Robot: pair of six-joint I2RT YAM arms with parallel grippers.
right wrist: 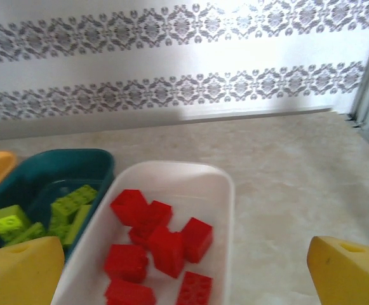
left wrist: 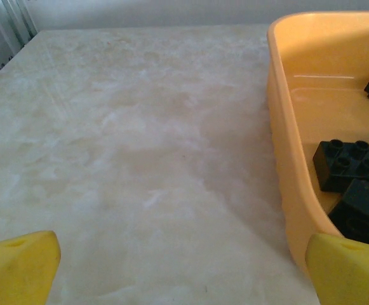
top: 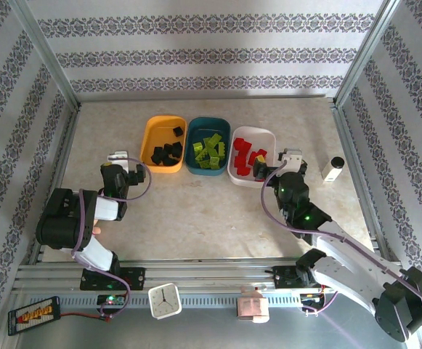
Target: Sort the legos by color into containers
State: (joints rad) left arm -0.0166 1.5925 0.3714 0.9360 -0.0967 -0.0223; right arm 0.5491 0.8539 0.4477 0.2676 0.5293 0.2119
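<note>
1. My left gripper (left wrist: 184, 273) sits low over the table (left wrist: 140, 159). Its jaws are spread wide, with only bare surface between them.
2. Its right finger (left wrist: 349, 270) is just beside the outer wall of the orange-yellow tray (left wrist: 286, 159), at the tray's near left corner.
3. The black bricks (left wrist: 343, 164) lie inside that tray, several bunched at its near end.
4. My right gripper (right wrist: 184, 273) hangs at the near end of the white tray (right wrist: 225, 190), jaws equally wide apart and gripping nothing.
5. The red bricks (right wrist: 165, 244) lie in a loose heap in the white tray.
6. The lime green bricks (right wrist: 70, 203) sit in the dark teal tray (right wrist: 57, 162), just beside the white one on its left.
7. From above, the three trays stand side by side: orange-yellow left, teal middle, white right.
8. A white cylinder (top: 333, 169) with a black cap stands on the table to the right of the white tray, apart from it.
</note>
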